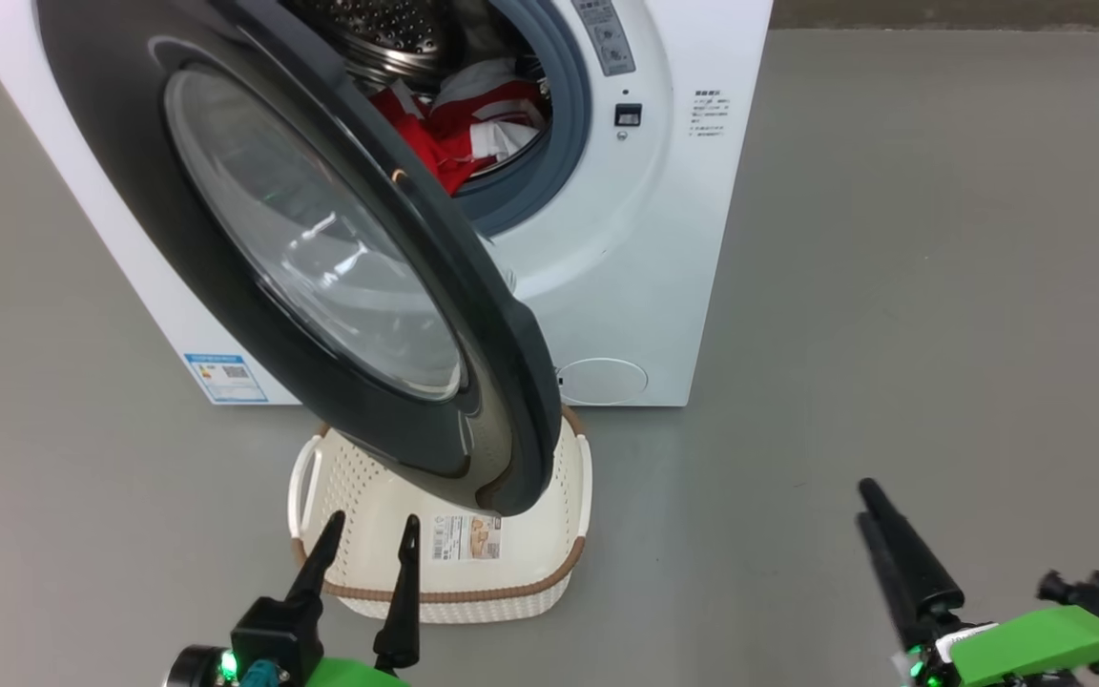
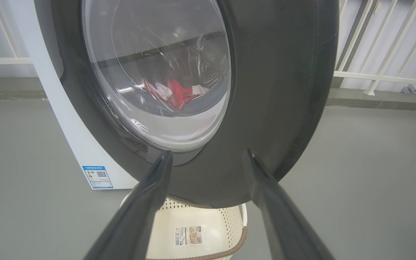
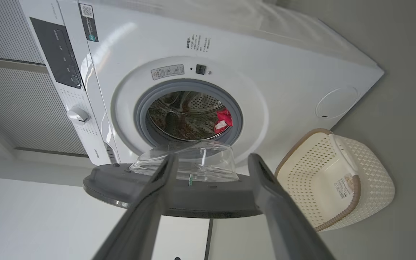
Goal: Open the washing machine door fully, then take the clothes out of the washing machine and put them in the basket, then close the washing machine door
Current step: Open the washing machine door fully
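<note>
Starting nearest the robot, the left gripper (image 1: 372,523) is seen at the lower left of the head view, its two dark fingers spread apart and pointed toward the basket (image 1: 530,577); the right gripper (image 1: 864,503) is seen at the lower right over the grey floor (image 1: 941,286), well apart from the basket, and in the right wrist view its fingers are shown spread wide, pinching nothing; the basket is set on the floor just in front of the washing machine (image 1: 635,267), and a paper label (image 1: 466,537) is seen inside it; its far part is overhung by the washing machine door (image 1: 502,382), which is swung out on the robot's left and stands partly open, its black rim framing the clear glass window (image 1: 321,239); in the left wrist view that door is faced closely by the spread fingers, and red cloth is glimpsed through the glass; beyond the door a grey rubber ring (image 1: 564,124) is exposed around the opening; the clothes (image 1: 445,134), red with white bands, are piled inside the steel drum (image 1: 387,38), near its mouth; a round flap (image 1: 602,380) and a blue label (image 1: 225,375) are seen low on the white front.
</note>
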Controlling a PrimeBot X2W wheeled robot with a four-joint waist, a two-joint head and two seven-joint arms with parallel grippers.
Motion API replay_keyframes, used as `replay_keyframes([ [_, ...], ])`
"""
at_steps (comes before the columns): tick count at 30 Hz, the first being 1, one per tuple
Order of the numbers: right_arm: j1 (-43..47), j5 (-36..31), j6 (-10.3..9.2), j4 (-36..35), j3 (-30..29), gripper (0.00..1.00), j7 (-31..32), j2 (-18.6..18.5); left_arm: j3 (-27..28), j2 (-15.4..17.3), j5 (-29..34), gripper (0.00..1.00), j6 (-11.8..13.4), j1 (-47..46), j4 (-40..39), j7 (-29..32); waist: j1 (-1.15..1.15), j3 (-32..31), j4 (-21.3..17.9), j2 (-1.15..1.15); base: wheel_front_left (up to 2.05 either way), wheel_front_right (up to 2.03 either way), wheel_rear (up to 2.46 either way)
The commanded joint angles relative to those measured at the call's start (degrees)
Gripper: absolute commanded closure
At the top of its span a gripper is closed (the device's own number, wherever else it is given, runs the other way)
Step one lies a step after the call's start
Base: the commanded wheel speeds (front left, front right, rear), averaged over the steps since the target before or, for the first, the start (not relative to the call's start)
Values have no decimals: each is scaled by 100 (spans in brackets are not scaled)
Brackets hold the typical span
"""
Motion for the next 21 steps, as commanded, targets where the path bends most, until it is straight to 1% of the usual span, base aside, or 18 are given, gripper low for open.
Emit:
replay_keyframes([
  [1,-90,-403,40,-172,79,0,-283,-118,212,60,65,0,-13,-26,-110,-45,0,-43,-39,0,0,0,0],
  [3,-96,-1040,40,-116,112,0,-673,-270,217,59,64,0,-13,-3,-103,-45,0,-68,-54,0,0,0,0],
  [6,-148,-1819,40,-41,183,0,-1172,-390,230,58,62,0,-15,29,-97,-45,0,-115,-77,0,0,0,0],
  [9,-193,-2551,40,14,238,0,-1562,-485,248,65,66,0,-14,60,-101,-45,0,-159,-97,0,0,0,0],
  [11,-213,-3166,40,71,239,0,-1748,-548,266,76,64,0,-15,71,-107,-45,0,-177,-107,0,0,0,0],
  [13,-227,-3714,40,87,171,0,-1860,-532,281,79,66,0,-8,82,-118,-45,0,-192,-115,0,0,0,0],
  [16,-229,-4712,40,105,-27,0,-1958,-468,301,82,69,0,5,106,-134,-45,0,-218,-132,0,0,0,0],
  [19,-190,-5731,40,86,-252,0,-1994,-343,314,82,69,0,13,134,-140,-45,0,-242,-141,0,0,0,0],
  [21,-138,-6297,40,92,-378,0,-2000,-246,317,81,65,0,17,150,-142,-45,0,-255,-142,0,0,0,0],
])
